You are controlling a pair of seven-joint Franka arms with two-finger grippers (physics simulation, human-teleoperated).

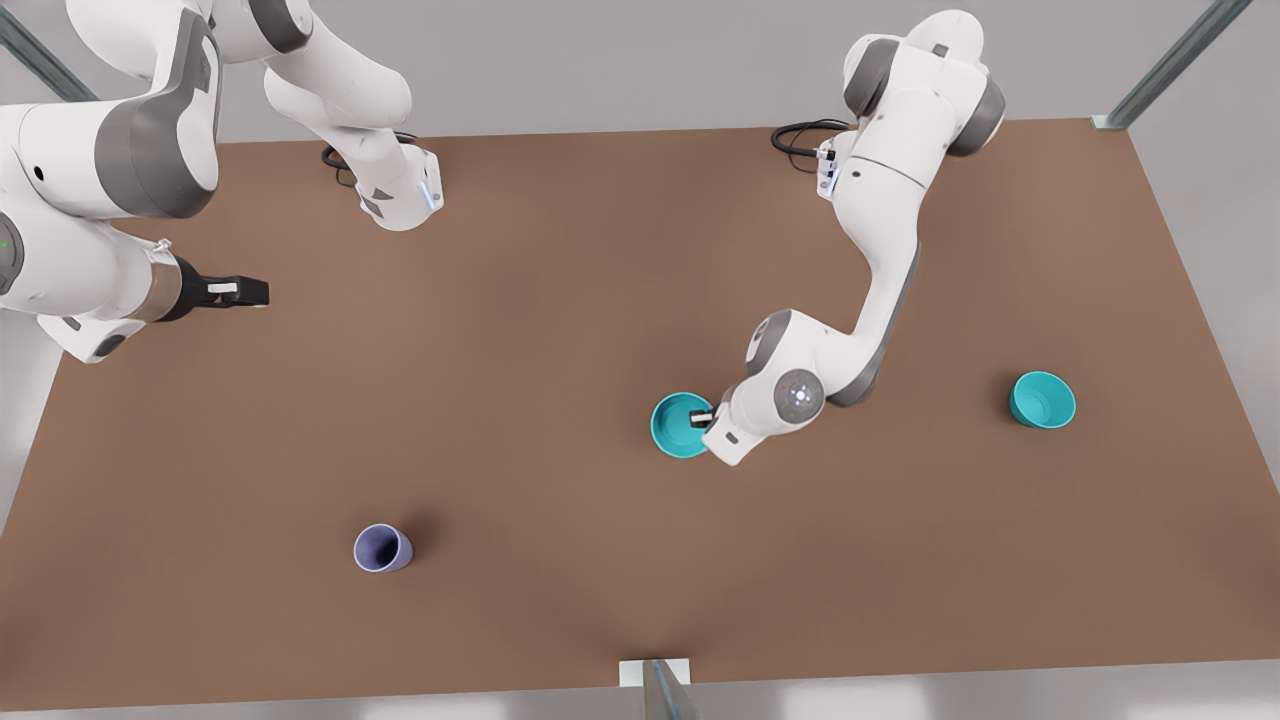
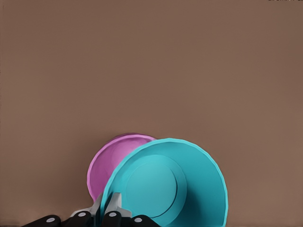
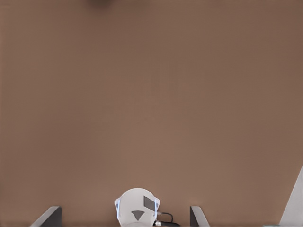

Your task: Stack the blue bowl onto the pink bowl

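Lavender cup (image 1: pixel 381 548) stood low in the front view, left of centre, on the brown table (image 1: pixel 520 400), well apart from everything else.

Mid-frame, right of centre: blue bowl (image 1: pixel 679 425) with the left end effector (image 1: pixel 703 417) at its rim. In the left wrist view the fingers (image 2: pixel 113 204) were pinched close on the near wall of the blue bowl (image 2: pixel 165 189), one inside and one outside the rim. The bowl was tilted, mouth toward the camera. The pink bowl (image 2: pixel 111 163) lay directly behind it, largely covered, one side of its rim showing past the blue edge. Whether the two touched could not be told.

Deeper teal cup (image 1: pixel 1042 400) sat far to the front view's right, alone.

Right end effector (image 1: pixel 245 292) hung at the front view's left edge, over bare table, holding nothing; its finger tips (image 3: pixel 47 217) stood wide apart in the right wrist view. That arm waited.

Arm bases stood along the far table edge.
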